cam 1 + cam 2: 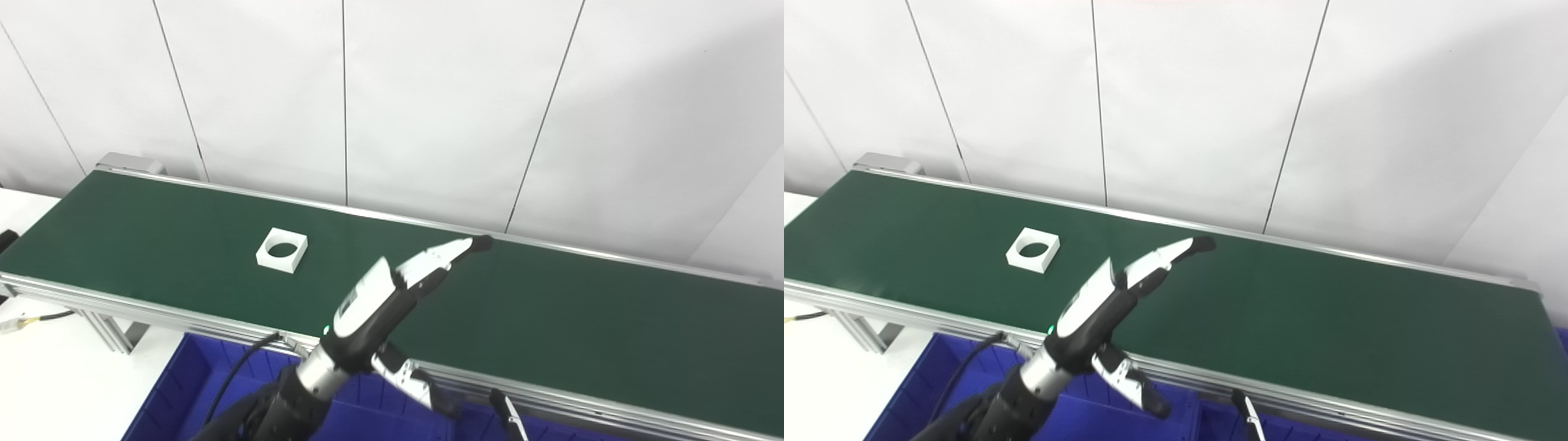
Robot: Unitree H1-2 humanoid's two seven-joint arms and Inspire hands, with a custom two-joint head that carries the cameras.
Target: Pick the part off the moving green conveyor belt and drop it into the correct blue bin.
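Bin walls in blue sit nearest to us, just below the near rail of the belt. From there our left arm rises out of the bottom edge and reaches up and to the right across that rail. Our left hand is spread wide and holds nothing: the fingers stretch straight out over the belt's green surface, their dark tips past the belt's middle, while the thumb hangs down apart from them, over the near rail and the bin. We cannot tell whether the fingers touch the belt or hover above it. A thin dark tip pokes up at the bottom edge, right of the thumb; it may belong to our right hand, but we cannot tell its state. The part, a white square block with a round hole, lies flat on the belt, left of the hand and well apart from it. Behind the belt stands a white panelled wall.
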